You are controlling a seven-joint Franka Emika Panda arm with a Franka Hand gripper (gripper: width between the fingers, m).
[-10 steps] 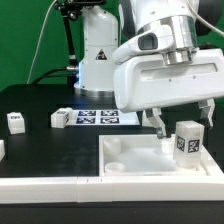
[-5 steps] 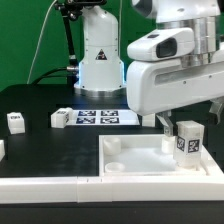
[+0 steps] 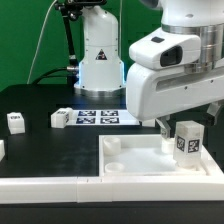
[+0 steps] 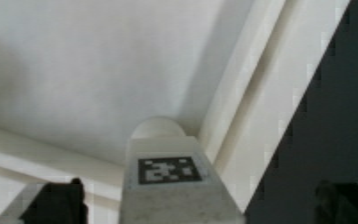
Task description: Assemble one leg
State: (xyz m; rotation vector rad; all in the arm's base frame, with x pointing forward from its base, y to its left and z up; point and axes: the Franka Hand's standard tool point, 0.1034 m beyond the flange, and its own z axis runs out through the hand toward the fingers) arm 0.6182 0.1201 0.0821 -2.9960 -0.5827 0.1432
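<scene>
The leg (image 3: 187,141), a small white plastic block with a black-and-white square tag on its face, stands upright on the near corner of the big white square tray-like piece (image 3: 135,168), at the exterior view's right. It is close to the tray's raised outer edge. Whether its foot sits in a corner socket cannot be told. The jaws are open and hang just above and to either side of the leg. In the wrist view the two dark fingertips (image 4: 60,203) show well apart, with the leg (image 4: 165,165) between them and a clear gap on each side. In that view the tray's rim (image 4: 247,90) runs just beside the leg, with the black table (image 4: 336,110) beyond it. The arm's bulky white wrist housing (image 3: 170,75) fills the space over this corner. A round corner socket (image 3: 113,146) shows at the tray's far corner toward the exterior view's left, well apart from the leg. A strip of bare table (image 3: 60,145) lies between the tray and the marker board (image 3: 100,117). Farther to the exterior view's left, two more small white tagged blocks (image 3: 61,117) (image 3: 16,121) stand apart from each other with room around them. A long white bar (image 3: 40,186) lies along the table's near edge, just beside the tray.
</scene>
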